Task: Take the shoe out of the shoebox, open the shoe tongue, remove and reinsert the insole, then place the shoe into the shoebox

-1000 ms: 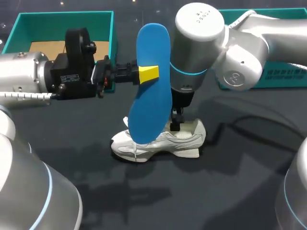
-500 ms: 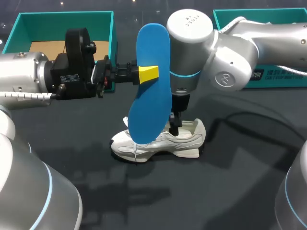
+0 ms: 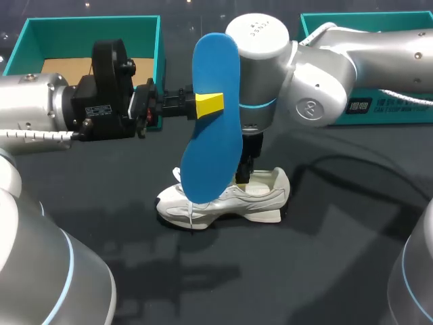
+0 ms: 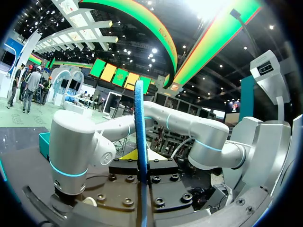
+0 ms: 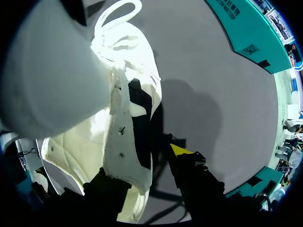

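**Insole held upright over the shoe**

Head view: the left gripper (image 3: 204,103) comes in from the table's left edge. It is clenched on the blue insole (image 3: 216,142), which stands upright above the middle of the dark table (image 3: 338,264). Just below the insole, the white shoe (image 3: 203,206) rests on the table near its middle, with its toe toward the left edge. The right gripper (image 3: 247,177) hangs down at the shoe's opening (its fingers are mostly hidden here). The teal shoebox (image 3: 160,47) sits at the back left corner, and a second teal box (image 3: 385,108) sits at the back right.

Left wrist view: the insole (image 4: 139,142) shows edge-on as a thin blue strip, pinched from both sides by the left gripper (image 4: 140,163).

Right wrist view: the shoe (image 5: 118,137) lies just ahead. The right gripper (image 5: 144,166) is released, its fingers spread with the shoe's side wall between them. The yellow-tipped finger (image 5: 182,151) stands apart from the shoe.
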Tool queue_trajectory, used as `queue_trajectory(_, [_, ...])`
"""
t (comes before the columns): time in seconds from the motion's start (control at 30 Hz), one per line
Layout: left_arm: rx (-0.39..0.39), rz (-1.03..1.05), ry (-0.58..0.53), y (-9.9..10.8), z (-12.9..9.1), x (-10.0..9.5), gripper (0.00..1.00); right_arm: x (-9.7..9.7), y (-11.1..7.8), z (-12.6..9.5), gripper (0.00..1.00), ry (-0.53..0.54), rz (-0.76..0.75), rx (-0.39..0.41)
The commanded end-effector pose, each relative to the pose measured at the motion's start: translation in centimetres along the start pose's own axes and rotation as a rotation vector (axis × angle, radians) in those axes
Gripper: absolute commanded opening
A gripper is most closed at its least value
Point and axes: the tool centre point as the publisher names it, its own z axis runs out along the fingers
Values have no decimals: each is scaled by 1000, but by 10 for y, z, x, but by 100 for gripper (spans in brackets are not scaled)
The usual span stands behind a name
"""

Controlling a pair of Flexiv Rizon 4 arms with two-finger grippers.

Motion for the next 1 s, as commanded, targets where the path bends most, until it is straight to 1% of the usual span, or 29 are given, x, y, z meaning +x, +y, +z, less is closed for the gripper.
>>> queue_trajectory(0.03, [4,0,-2,1,2,1,0,2,0,-2,0,1,11,9])
queue_trajectory(0.23, [4,0,-2,1,2,1,0,5,-6,-8,0,19,72,18])
queue_trajectory(0.43, [4,0,-2,1,2,1,0,12,-15,-23,0,17,219,24])
queue_trajectory(0.53, [4,0,-2,1,2,1,0,18,-20,-32,0,5,331,10])
queue_trajectory(0.6, [4,0,-2,1,2,1,0,21,-20,-40,0,-19,418,-34])
queue_trajectory(0.67, [4,0,-2,1,2,1,0,24,-21,-45,0,-38,505,-40])
queue_trajectory(0.73, [4,0,-2,1,2,1,0,28,-19,-48,0,-49,616,-50])
queue_trajectory(0.77, [4,0,-2,1,2,1,0,30,-17,-52,0,-41,680,-80])
queue_trajectory(0.8, [4,0,-2,1,2,1,0,32,-14,-55,0,-54,749,-78])
queue_trajectory(0.83, [4,0,-2,1,2,1,0,35,-10,-60,0,-57,781,-97])
queue_trajectory(1.0, [4,0,-2,1,2,1,0,35,-10,-60,0,-57,781,-97])
